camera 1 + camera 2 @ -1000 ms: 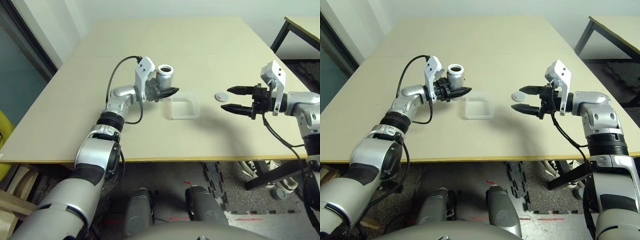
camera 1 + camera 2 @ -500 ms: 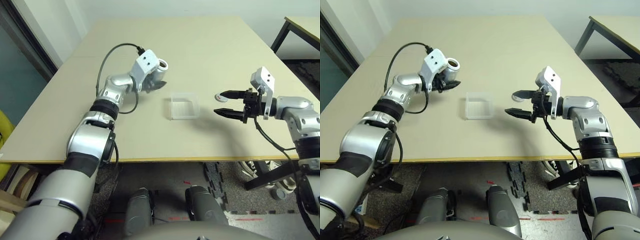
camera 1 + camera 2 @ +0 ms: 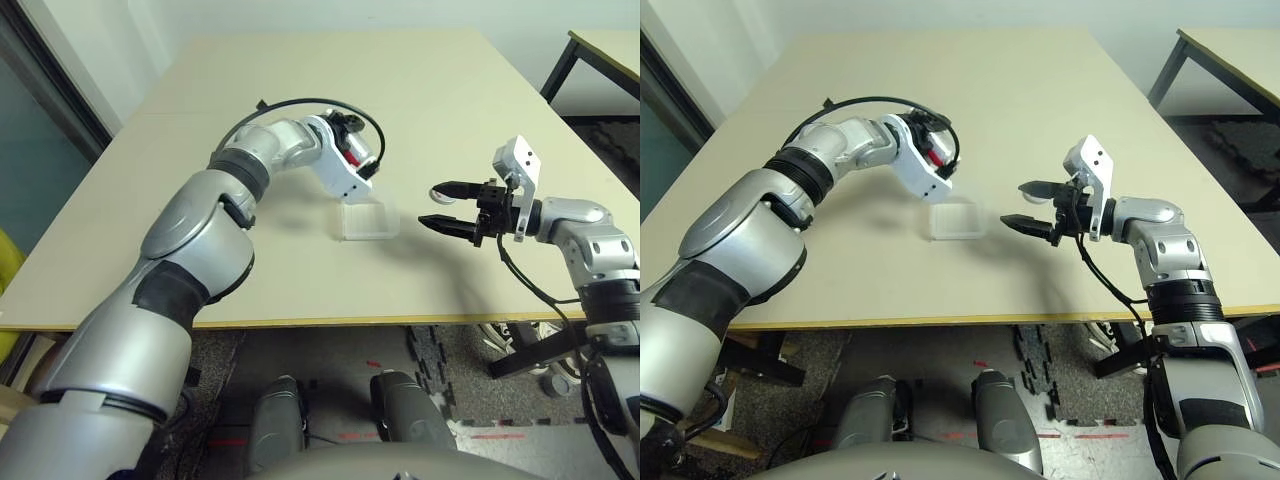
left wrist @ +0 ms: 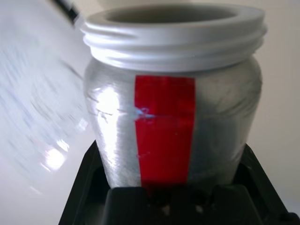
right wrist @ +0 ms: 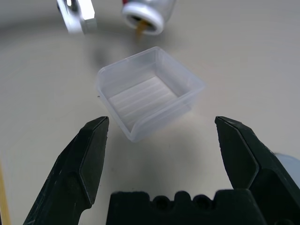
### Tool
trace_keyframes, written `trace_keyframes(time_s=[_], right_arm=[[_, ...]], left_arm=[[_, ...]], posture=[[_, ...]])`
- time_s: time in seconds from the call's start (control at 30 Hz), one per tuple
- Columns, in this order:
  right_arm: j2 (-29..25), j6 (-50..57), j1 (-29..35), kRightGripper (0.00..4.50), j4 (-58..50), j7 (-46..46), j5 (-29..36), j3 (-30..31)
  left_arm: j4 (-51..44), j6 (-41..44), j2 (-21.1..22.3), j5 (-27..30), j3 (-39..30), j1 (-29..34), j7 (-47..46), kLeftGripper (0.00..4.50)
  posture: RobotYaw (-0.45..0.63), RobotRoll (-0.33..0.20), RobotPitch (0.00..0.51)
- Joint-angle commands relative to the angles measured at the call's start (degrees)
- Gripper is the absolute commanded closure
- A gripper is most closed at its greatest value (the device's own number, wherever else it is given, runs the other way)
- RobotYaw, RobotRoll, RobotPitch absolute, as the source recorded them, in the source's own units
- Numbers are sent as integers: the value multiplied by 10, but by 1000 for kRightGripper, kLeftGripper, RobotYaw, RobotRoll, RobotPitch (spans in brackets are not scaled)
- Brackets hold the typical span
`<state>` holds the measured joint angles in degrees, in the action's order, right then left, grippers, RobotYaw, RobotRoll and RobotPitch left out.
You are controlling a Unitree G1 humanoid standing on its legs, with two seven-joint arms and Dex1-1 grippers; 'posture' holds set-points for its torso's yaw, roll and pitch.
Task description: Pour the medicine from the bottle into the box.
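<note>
My left arm reaches across to the box, wrist rolled over, left gripper clamped on the bottle, tipped with its mouth above the box's far edge. The bottle's label carries a red stripe, no writing I can read. It looks silvery with a white threaded rim. The right gripper hovers wide open and empty, just right of the box. A brownish-yellow streak, the medicine, hangs at the mouth.

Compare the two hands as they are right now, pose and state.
The left hand is shut on the bottle, tipped mouth-down above the box; the right hand is open and holds nothing. The left hand hangs over the box's far edge, while the right hand waits level beside the box, pointing at it. Both are off the table, facing the box.
</note>
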<state>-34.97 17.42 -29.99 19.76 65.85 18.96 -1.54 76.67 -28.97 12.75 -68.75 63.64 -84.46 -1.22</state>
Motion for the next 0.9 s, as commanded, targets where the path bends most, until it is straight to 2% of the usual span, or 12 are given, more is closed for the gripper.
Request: trace_keyframes(time_s=[0.03, 0.17, 0.37, 0.57, 0.7, 0.9], right_arm=[[5, 4, 10, 0, -17, -10, 9, -9], [5, 3, 17, 0, -23, -14, 12, -10], [1, 2, 19, 0, -22, -16, 14, -13], [8, 0, 15, 0, -16, -17, 11, -10], [11, -2, 9, 0, -11, -16, 9, -7], [14, -7, 1, 0, 1, -13, 7, -8]], left_arm=[[17, 18, -11, -28, 21, -17, -6, 1804], [23, 22, -22, -7, -6, -20, 11, 1804], [27, 16, -12, 71, -87, -6, 92, 1804], [26, 39, 0, 248, -265, 30, 265, 1804], [18, 121, -8, 408, -423, 60, 404, 1804], [-13, 223, -7, 556, -574, 94, 475, 1804]], posture=[[-302, 0, 28], [-308, 0, 30], [-304, 0, 33], [-297, 0, 34], [-292, 0, 35], [-273, 0, 35]])
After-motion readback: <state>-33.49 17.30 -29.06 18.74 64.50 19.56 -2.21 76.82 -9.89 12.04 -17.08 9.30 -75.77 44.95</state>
